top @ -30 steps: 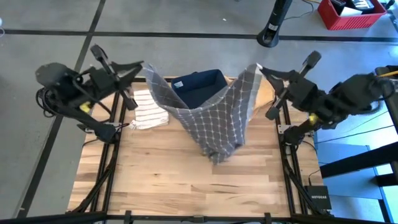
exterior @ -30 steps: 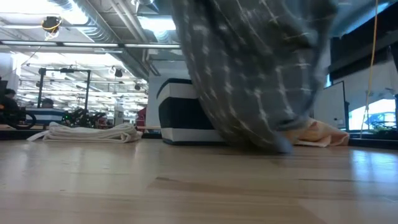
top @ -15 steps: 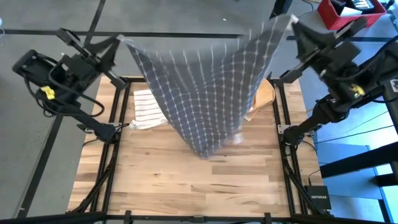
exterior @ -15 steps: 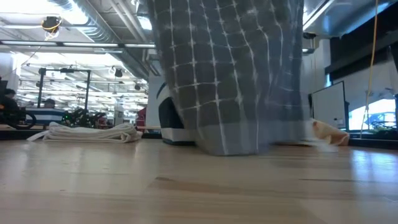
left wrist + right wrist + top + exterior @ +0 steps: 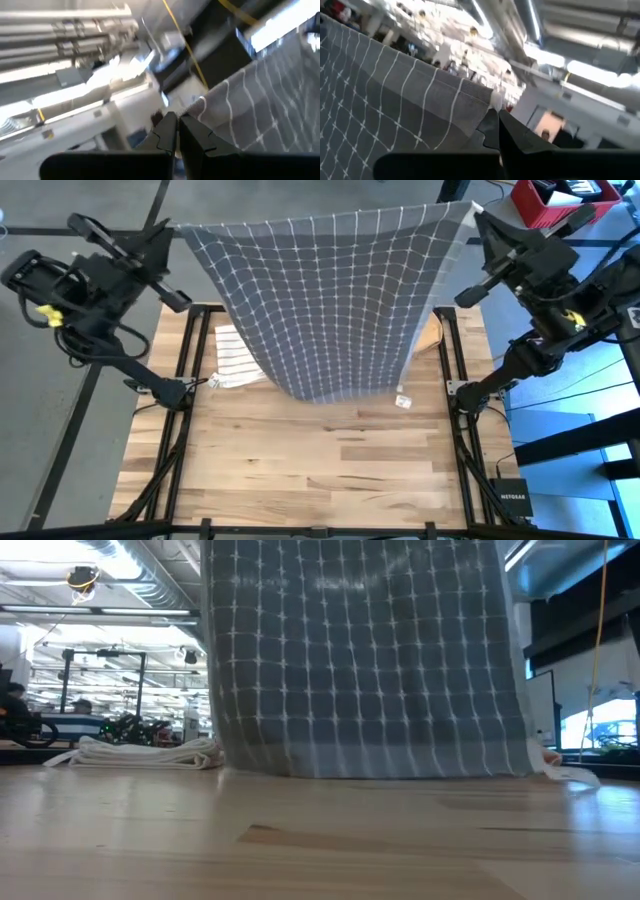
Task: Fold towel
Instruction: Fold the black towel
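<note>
Grey checked towel (image 5: 330,300) hangs spread above far half of table (image 5: 320,480), hem brushing wood. Left gripper (image 5: 176,230) and right gripper (image 5: 474,214) each pinched closed on top corner. Risk: thin corner grip slipping, towel dropping crumpled onto striped cloth (image 5: 235,358).

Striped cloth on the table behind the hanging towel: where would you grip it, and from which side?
The striped cloth lies flat in a folded stack, so pinch a free edge or corner, probably the one nearest the left gripper, coming down from above. The grey towel hangs over its other side, held by both grippers, including the right gripper.
</note>
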### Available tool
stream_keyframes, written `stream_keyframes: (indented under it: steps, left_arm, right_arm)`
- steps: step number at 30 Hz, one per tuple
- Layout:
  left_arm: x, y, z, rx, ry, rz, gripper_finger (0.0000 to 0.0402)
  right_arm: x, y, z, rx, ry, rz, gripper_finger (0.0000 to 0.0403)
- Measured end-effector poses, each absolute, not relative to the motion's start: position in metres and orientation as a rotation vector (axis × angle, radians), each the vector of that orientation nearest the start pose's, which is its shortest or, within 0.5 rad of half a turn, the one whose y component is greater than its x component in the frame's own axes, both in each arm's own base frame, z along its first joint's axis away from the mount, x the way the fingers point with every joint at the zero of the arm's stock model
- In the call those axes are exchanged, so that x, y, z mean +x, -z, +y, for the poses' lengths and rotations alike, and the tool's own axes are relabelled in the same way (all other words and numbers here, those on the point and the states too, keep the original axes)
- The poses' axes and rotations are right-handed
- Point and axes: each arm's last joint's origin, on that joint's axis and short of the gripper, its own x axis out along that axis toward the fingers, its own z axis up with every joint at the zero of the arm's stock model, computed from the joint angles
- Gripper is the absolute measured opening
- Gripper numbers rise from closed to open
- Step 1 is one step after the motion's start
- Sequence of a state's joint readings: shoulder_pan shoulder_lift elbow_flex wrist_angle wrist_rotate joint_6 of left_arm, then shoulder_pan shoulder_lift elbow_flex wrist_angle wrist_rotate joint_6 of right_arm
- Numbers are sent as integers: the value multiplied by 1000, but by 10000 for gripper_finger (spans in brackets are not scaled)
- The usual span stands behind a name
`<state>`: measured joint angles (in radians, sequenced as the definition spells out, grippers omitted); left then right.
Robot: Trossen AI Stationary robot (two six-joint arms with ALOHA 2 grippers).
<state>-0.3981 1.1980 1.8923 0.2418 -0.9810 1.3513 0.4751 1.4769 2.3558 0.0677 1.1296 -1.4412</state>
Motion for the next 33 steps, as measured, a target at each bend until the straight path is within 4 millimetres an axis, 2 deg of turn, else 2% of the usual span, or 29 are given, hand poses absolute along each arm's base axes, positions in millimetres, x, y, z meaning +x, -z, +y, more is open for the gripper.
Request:
stream_keyframes:
  steps: [2,6,11,14,18,24,29,33]
  left_arm:
    - [121,-623,-26,649,-873,-307,8]
    - [120,-624,-26,685,-855,-342,8]
    - [122,-623,-33,670,-781,-374,8]
    - [123,-620,-40,642,-712,-358,8]
    - [124,-616,-52,578,-595,-351,8]
    - [123,-605,-76,464,-409,-297,8]
    - [125,-588,-99,400,-343,-154,8]
    - [124,-571,-118,349,-282,-63,8]
  right_arm:
    - [145,-662,46,-670,885,-164,1]
    - [141,-664,45,-705,877,-212,1]
    - [140,-664,44,-706,885,-182,1]
    - [144,-659,51,-692,851,-120,1]
    - [147,-653,68,-644,757,-90,1]
    - [141,-645,97,-514,597,-91,1]
    - [145,-628,128,-496,555,36,1]
    - [146,-608,157,-468,491,73,1]
